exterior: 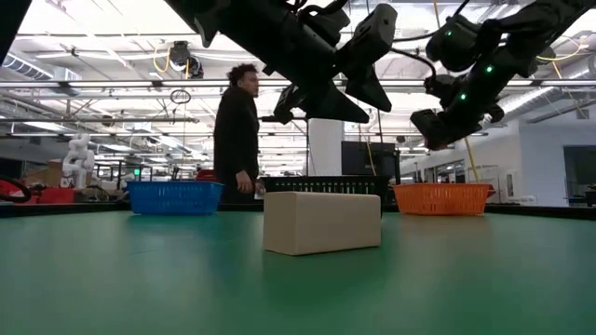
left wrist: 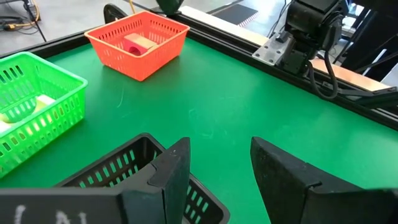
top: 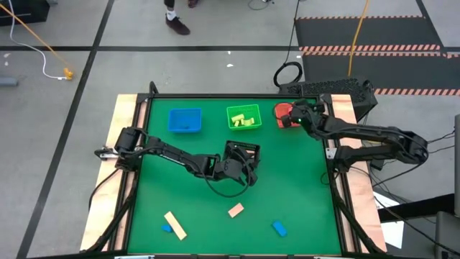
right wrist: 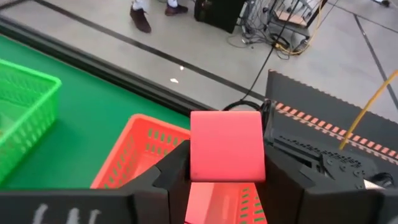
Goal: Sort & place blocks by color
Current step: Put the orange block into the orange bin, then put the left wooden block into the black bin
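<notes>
We see the green table filling the middle of the high view, with both dark arms reaching in from its sides. Along its upper edge sit three coloured trays: the blue tray at centre-left, the green tray beside it holding yellow-green pieces, and the red tray at upper right, partly under the right arm. A black mesh tray lies just below the green one.

The right gripper hangs above the red tray, its fingers pinching a red block — the right wrist view shows the block clamped upright between them with the tray's mesh directly beneath. One red piece already lies in that tray (visible from the left wrist). The left gripper hovers over the black mesh tray at frame centre, fingers spread and holding nothing.

Along the bottom of the high view the unsorted blocks remain: a long tan bar touching a small blue block at lower left, a tan block at lower centre, and a second blue block to its right.

We judge the risk to be in the release — the block seems to sit near the tray's edge, so it could clip the rim and tumble onto the table.
</notes>
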Action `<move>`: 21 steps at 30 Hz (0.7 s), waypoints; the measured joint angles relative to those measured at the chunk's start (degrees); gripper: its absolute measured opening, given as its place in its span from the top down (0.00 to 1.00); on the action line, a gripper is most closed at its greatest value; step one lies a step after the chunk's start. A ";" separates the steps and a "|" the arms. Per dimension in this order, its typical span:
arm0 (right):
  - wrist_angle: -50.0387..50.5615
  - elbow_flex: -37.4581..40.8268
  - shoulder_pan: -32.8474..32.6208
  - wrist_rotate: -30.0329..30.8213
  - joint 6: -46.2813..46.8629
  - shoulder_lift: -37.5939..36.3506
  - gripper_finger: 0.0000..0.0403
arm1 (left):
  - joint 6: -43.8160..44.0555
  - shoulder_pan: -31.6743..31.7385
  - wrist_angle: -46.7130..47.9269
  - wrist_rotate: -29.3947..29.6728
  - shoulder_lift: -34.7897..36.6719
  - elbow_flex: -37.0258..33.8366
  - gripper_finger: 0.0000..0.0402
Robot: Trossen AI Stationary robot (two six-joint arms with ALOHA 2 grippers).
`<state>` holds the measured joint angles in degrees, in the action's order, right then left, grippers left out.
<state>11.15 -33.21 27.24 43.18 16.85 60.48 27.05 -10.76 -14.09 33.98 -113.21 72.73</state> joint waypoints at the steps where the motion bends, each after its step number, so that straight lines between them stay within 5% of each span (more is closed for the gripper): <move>1: 0.03 0.00 0.19 -0.03 -0.03 0.43 0.63 | 0.00 -0.02 0.01 0.00 0.00 0.00 0.58; 10: -0.04 0.00 1.36 -7.24 -1.12 1.39 0.52 | 0.52 -0.02 0.26 -0.02 0.29 0.00 0.58; 21: 0.11 0.00 1.24 -7.40 -1.73 0.41 0.39 | 2.11 -1.70 10.26 -0.47 8.14 0.05 0.58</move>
<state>11.26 -33.21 28.48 35.77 15.11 60.89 29.16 -12.46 -3.84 33.51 -105.07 72.78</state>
